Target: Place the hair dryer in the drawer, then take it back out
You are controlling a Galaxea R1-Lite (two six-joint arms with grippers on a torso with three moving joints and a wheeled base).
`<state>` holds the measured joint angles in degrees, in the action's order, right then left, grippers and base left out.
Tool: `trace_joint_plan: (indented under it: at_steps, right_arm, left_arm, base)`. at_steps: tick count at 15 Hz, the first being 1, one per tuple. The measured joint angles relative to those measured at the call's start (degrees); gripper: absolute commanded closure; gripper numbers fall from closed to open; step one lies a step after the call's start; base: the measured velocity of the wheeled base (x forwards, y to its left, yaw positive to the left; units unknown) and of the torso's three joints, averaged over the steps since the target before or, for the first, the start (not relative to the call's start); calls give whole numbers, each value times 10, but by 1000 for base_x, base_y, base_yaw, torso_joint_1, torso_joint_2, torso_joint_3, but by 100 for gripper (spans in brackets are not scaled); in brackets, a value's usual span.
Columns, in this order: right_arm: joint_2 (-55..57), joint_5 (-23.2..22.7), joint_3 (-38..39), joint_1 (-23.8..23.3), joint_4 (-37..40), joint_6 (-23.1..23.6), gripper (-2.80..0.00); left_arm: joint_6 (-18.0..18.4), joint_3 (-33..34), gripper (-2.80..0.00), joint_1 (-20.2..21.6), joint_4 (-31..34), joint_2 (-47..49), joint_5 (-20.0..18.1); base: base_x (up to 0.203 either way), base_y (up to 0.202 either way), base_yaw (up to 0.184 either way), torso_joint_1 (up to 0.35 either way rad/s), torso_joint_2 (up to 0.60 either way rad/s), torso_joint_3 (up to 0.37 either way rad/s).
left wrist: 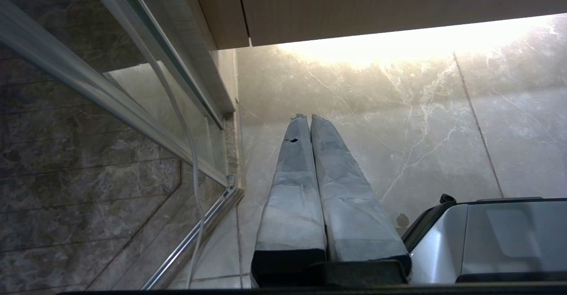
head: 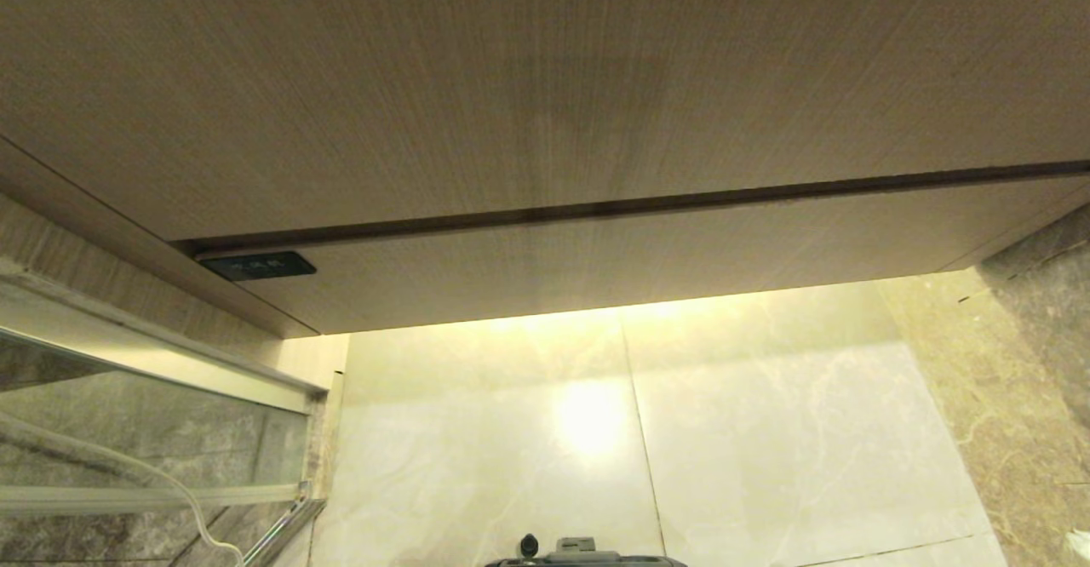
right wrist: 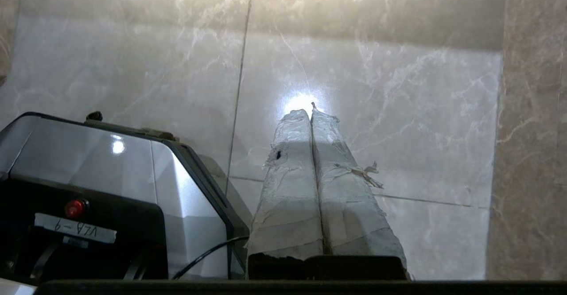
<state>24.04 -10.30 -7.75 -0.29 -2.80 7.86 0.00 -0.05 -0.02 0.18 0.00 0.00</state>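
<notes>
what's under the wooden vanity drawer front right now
Only glossy marble floor tiles, lit by a warm glow, and the robot's base at the near edge. The drawer is shut, so its inside is hidden; no hair dryer shows.

Pale glossy marble floor tiles (right wrist: pixel 376 87) lie under the fingertips, a bright light reflection (right wrist: pixel 301 102) just past them. A metal-framed glass shower partition (left wrist: pixel 133 87) and thin white cable (left wrist: pixel 186 153) stand beside.

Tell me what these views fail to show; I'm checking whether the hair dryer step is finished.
- Hair dryer: in no view.
- Drawer interior: head view, hidden behind its closed wood front.
- Black label: head view, its print is too small to read.
- Left gripper and right gripper: outside the head view; the wrist views show both jaws shut, holding nothing, above floor tiles.
</notes>
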Motion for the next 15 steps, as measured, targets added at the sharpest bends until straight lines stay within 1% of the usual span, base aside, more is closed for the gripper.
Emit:
trace_joint_plan:
  at_steps: [2, 5, 6, 8, 10, 13, 15]
  right_arm:
    - [-78, 11, 48, 4, -29, -9, 0]
    - [-163, 33, 72, 5, -46, -16, 0]
    - [-185, 51, 73, 5, -40, -17, 0]
    - [-216, 111, 75, 5, -13, -19, 0]
    - [-230, 99, 76, 5, 9, -27, 0]
    - [-239, 96, 77, 5, 11, -36, 0]
    - [-241, 97, 77, 5, 24, -59, 0]
  left_arm:
    - [0, 0, 0, 0, 0, 0, 0]
    - [0, 0, 0, 0, 0, 0, 0]
    - [0, 0, 0, 0, 0, 0, 0]
    - [0, 0, 0, 0, 0, 0, 0]
    - [0, 0, 0, 0, 0, 0, 0]
    - [0, 0, 0, 0, 0, 0, 0]
    - [0, 0, 0, 0, 0, 0, 0]
  base:
    - [0, 0, 0, 0, 0, 0]
    - [0, 0, 0, 0, 0, 0]
    - [0, 0, 0, 0, 0, 0]
    - [0, 0, 0, 0, 0, 0]
    - [0, 0, 0, 0, 0, 0]
    - [0, 0, 0, 0, 0, 0]
    - [0, 0, 0, 0, 0, 0]
